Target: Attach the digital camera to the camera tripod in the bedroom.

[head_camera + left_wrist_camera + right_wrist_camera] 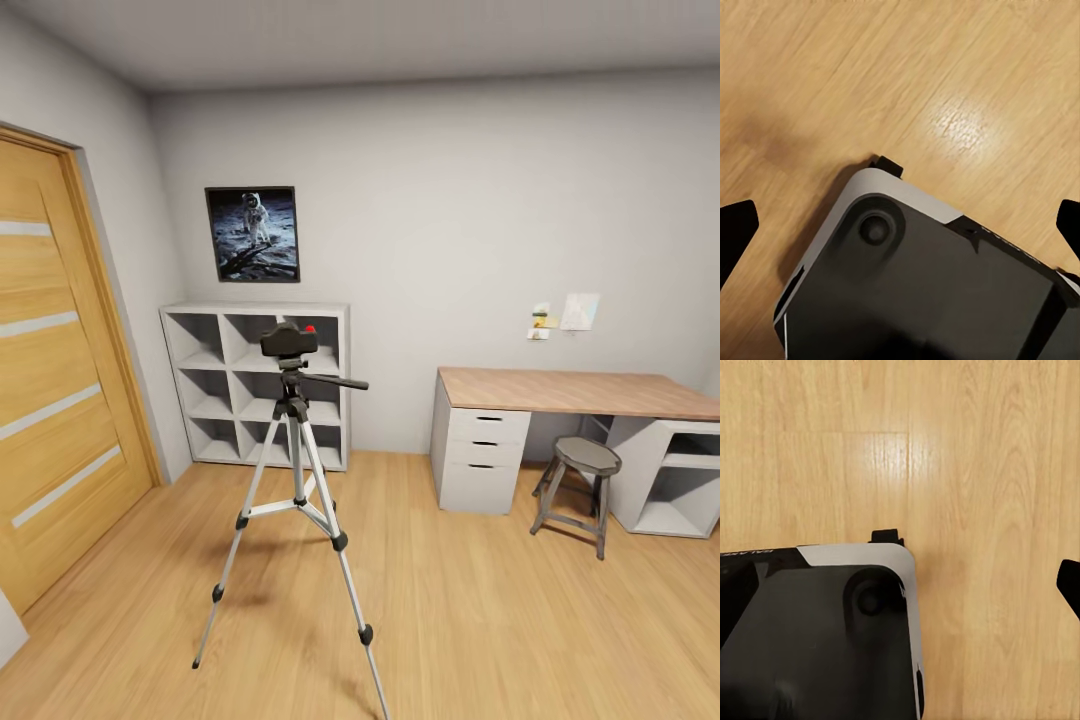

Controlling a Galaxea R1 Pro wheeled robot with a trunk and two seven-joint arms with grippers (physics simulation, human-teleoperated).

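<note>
Head view looks across the bedroom: the camera tripod (pixel 296 500) stands on the wood plank floor (pixel 500 620) with its three silver legs spread, between the wooden door (pixel 55 400) and the wood-topped desk (pixel 575 392). On the tripod's black head sits the digital camera (pixel 289 340), its red dot showing on top, with the pan handle (pixel 335 381) jutting out just below it. Behind them stand the white cube shelf (pixel 258 385) and the astronaut poster (pixel 253 233); a small stool (pixel 582 478) sits in front of the desk.

Judging from this, the camera already rests on the mount, upright and level, so the attaching looks done; whether it is truly locked on cannot be told from this distance.

Left wrist view shows the left claw (pixel 900 229) released, its dark fingertips (pixel 735 225) well apart at the frame's edges, holding nothing, above the floor and a corner of the robot's base (pixel 907 285). Right wrist view shows one fingertip (pixel 1070 581) of the right claw over the same kind of floor and base (pixel 817 630); the other tip is not clear, so I cannot tell its state, though nothing is seen in its grasp.
</note>
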